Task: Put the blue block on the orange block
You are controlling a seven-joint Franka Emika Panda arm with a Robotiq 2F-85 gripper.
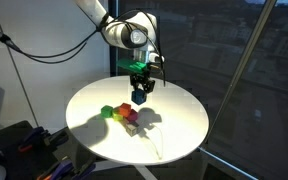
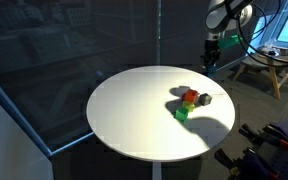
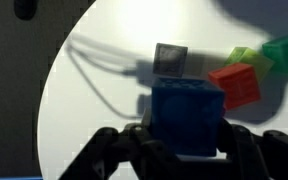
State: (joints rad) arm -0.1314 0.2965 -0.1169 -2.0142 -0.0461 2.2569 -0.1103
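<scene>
My gripper point(image 3: 184, 145) is shut on the blue block point(image 3: 187, 112), a dark blue cube that fills the lower middle of the wrist view. In an exterior view the gripper point(image 1: 139, 88) holds the blue block point(image 1: 140, 97) in the air above the round white table point(image 1: 179, 110). The orange block point(image 3: 236, 85) stands on the table to the right of and beyond the blue block, in a cluster of cubes. It also shows in both exterior views point(image 1: 128, 115) point(image 2: 189, 96). In an exterior view the gripper point(image 2: 211, 58) hangs high at the table's far edge, and the blue block is hard to make out there.
A dark grey cube point(image 3: 171, 60) lies just behind the blue block. A green cube point(image 3: 246, 57) sits next to the orange block, also seen in both exterior views point(image 1: 107, 111) point(image 2: 182, 113). A yellow cube point(image 1: 117, 116) is in the cluster. Dark windows surround the table.
</scene>
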